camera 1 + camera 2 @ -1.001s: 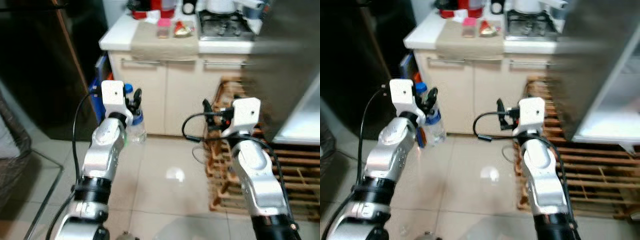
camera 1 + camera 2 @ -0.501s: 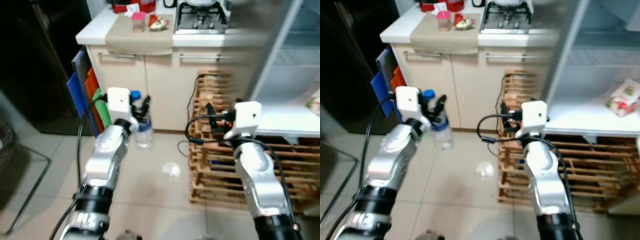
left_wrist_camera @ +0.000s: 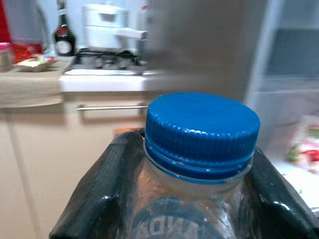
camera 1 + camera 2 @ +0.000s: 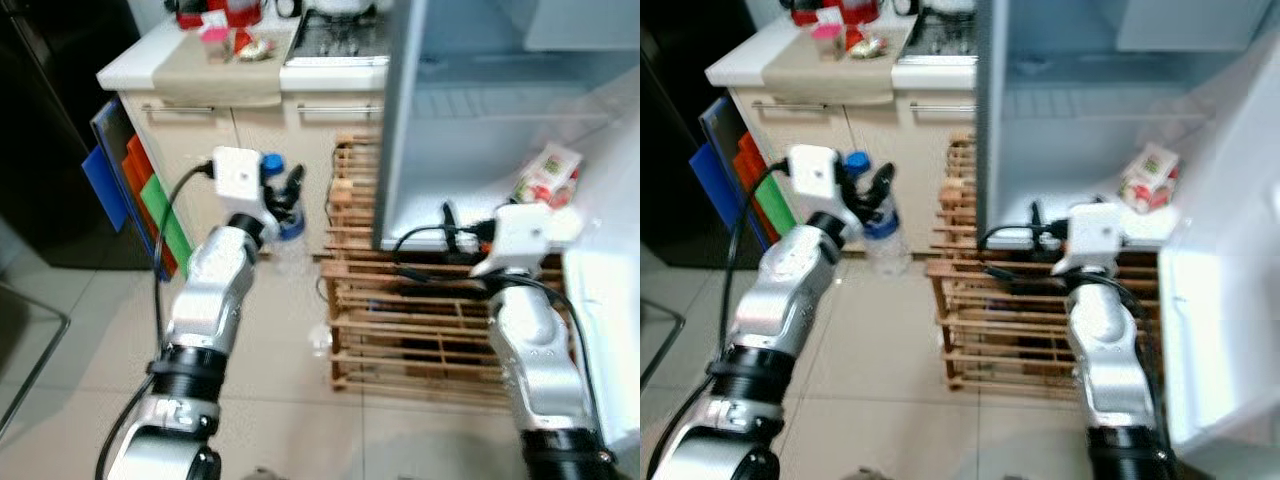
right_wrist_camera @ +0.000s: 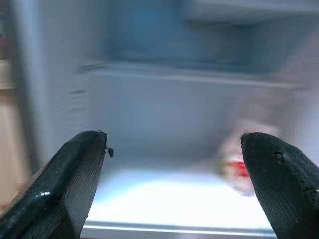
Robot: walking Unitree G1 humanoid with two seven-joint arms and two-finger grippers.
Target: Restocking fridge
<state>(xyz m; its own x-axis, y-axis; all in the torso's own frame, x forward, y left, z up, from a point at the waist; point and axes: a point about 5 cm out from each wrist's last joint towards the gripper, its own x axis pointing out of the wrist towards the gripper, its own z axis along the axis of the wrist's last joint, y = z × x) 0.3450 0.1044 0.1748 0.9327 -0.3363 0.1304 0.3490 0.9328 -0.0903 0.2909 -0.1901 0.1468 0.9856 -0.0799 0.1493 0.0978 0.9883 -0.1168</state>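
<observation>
While left gripper (image 4: 284,196) clamps bottle (image 3: 199,164) — right gripper (image 5: 174,179) gapes, raised fridgeward (image 4: 1040,100).

Beige tiled floor (image 4: 70,400), cream cabinets (image 4: 250,150), wooden pallet (image 4: 400,330) beneath.

Head stereo pair: you look down and forward over both silver arms, sharing the open white fridge (image 4: 1080,120) | left wrist: you sit right behind the clear blue-capped plastic bottle (image 3: 199,149) | right wrist: you face the fridge's white shelf (image 5: 174,194), close.
</observation>
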